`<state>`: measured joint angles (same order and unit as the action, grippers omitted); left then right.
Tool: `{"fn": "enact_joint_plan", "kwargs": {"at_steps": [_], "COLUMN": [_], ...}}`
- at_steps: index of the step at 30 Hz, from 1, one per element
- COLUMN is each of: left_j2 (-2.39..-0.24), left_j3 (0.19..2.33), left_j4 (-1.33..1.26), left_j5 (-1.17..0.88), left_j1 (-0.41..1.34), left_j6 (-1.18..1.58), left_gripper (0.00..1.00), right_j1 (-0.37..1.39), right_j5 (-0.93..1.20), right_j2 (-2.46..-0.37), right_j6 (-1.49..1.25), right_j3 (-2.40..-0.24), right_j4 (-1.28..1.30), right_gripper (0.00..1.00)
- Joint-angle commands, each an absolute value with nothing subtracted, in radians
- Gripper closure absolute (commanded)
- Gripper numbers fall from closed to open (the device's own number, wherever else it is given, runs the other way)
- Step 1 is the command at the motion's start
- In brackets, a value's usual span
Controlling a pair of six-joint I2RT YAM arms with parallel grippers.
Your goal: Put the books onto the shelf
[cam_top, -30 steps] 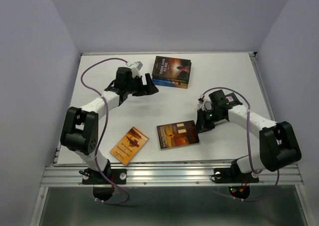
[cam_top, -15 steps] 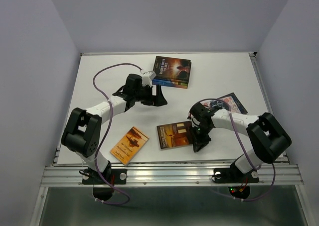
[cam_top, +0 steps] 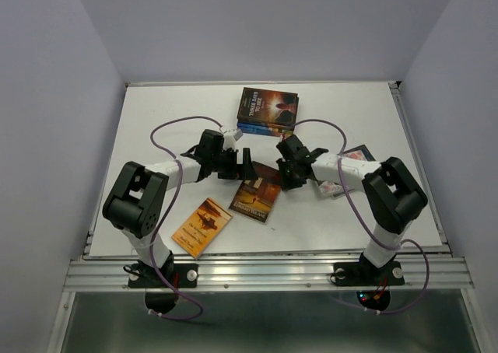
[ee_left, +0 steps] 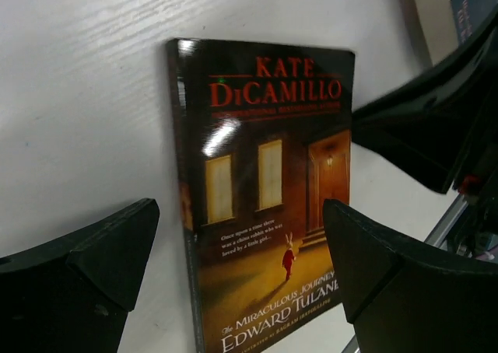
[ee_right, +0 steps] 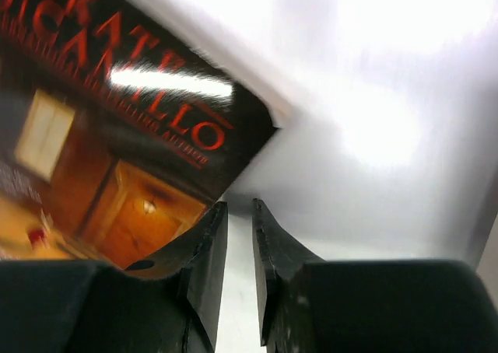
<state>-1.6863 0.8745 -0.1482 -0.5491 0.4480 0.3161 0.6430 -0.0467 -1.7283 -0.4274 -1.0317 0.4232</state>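
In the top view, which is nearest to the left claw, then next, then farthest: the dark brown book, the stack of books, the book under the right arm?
1. Dark brown book, centre, beside the left claw.
2. Stack of books, at the back.
3. Book under the right arm, right side.

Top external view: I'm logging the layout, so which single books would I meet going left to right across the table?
orange book → dark brown book → book under the right arm. The stack at the back spans the same stretch as the dark brown book, so it is left out.
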Motion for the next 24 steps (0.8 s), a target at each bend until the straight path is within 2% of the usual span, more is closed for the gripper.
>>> {"fn": "enact_joint_plan", "kwargs": {"at_steps": [1, 2, 7, 13, 20, 21, 24], "left_j2": [-1.687, -1.686, -1.661, -1.684, -1.703, -1.706, -1.71], "left_j3": [0.851, 0.848, 0.821, 0.801, 0.779, 0.776, 0.772], "left_j4": [-0.17, -0.166, -0.163, -0.135, -0.175, -0.181, -0.199], "left_j5": [-0.545, -0.537, -0.474, -0.443, -0.434, -0.434, -0.448], "left_j1": [0.453, 0.453, 0.453, 0.453, 0.453, 0.453, 0.453], "left_j6": [0.337, 0.341, 0.382, 0.475, 0.54, 0.554, 0.566], "left_gripper": [0.01, 0.01, 0.01, 0.03, 0.03, 0.03, 0.03], "right_j1": [0.634, 0.62, 0.601, 0.557, 0.525, 0.525, 0.525], "right_j5": [-0.221, -0.209, -0.08, 0.168, 0.276, 0.326, 0.368], "right_j2": [-1.877, -1.89, -1.794, -1.727, -1.717, -1.727, -1.769], "right_j6": [-0.446, -0.455, -0.48, -0.544, -0.52, -0.522, -0.528], "right_j3": [-1.149, -1.188, -1.125, -1.019, -1.035, -1.037, -1.054], "right_j4": [0.221, 0.232, 0.256, 0.33, 0.331, 0.321, 0.281], "right_gripper": [0.73, 0.73, 0.53, 0.45, 0.38, 0.33, 0.33]}}
